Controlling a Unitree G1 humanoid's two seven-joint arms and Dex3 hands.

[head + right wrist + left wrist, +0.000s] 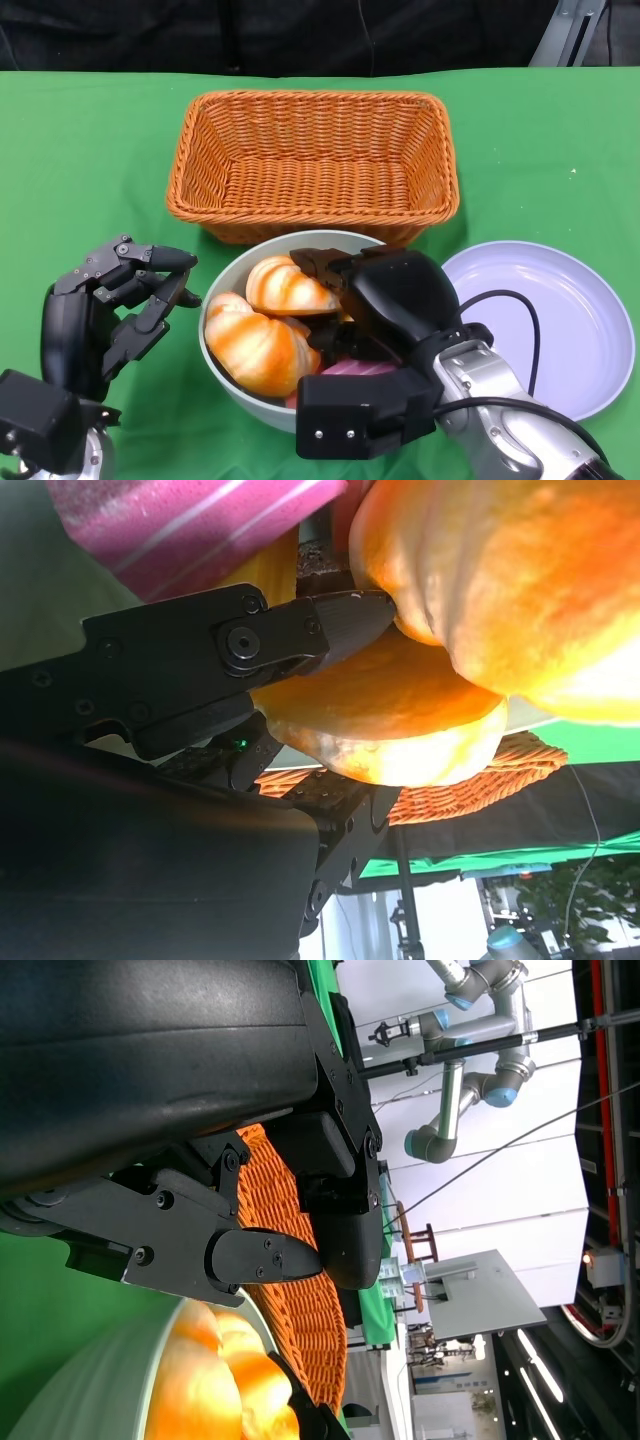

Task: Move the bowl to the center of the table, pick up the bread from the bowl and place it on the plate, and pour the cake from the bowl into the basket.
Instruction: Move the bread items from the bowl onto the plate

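Green cloth covers the tabletop [90, 150], which carries everything else. Farthest from the robot sits the basket [313, 165], a rectangular one of woven orange-brown wicker with sloping sides. To the robot's right lies the plate [570, 320], round, pale lilac and shallow, with a raised rim. Just in front of the basket, and close beside the plate, stands the bowl [222, 290], pale grey-green and round, its far rim almost at the basket's near wall.

Inside the bowl lie two pieces of bread, each glossy, orange and cream with ridged bands like a croissant. The larger bread [260, 350] rests toward the robot's left side of the bowl; the smaller bread [285, 288] lies behind it, nearer the basket. Under the right forearm a pink cake [355, 368] with pale stripes shows at the near side of the bowl.

The right hand [385, 300] reaches into the bowl from the right, its fingers [330, 625] set against the smaller bread; in the right wrist view one fingertip presses the bread's upper surface and others sit beneath it, but it is not yet clamped on that piece. The left hand [125, 300] hovers just left of the bowl, off its rim, fingers closed together, holding nothing.
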